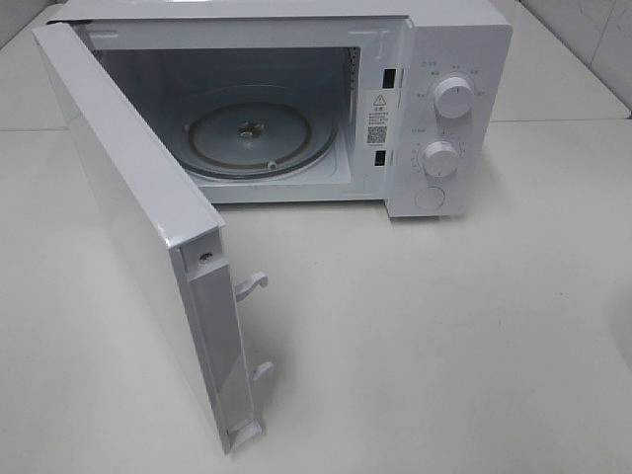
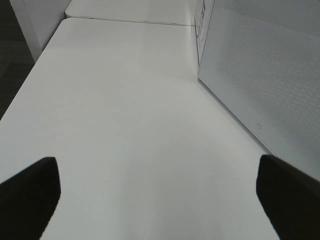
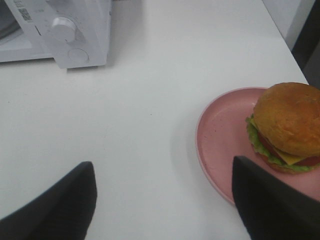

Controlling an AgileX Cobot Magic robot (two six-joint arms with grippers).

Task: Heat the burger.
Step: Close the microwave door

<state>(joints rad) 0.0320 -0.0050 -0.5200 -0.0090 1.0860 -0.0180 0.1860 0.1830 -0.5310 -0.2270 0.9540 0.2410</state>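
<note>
Only right wrist shows burger [image 3: 289, 125] on pink plate [image 3: 220, 145].

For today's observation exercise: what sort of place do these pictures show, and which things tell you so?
Probably a kitchen-style test bench: a white microwave with its door open on a plain white table, and a burger on a pink plate.

This looks like a test setup made to resemble a kitchen rather than a lived-in one. A white microwave [image 1: 296, 99] with two round dials [image 1: 453, 96] stands with its door [image 1: 138, 227] swung wide on a plain white table [image 1: 444, 336], its glass turntable [image 1: 259, 141] bare. A pink plate [image 3: 220, 145] with a burger [image 3: 287, 127] sits on the same tabletop. Pale grey panels stand at the sides, and dark flooring [image 2: 12, 70] shows past the table's edge.
</note>
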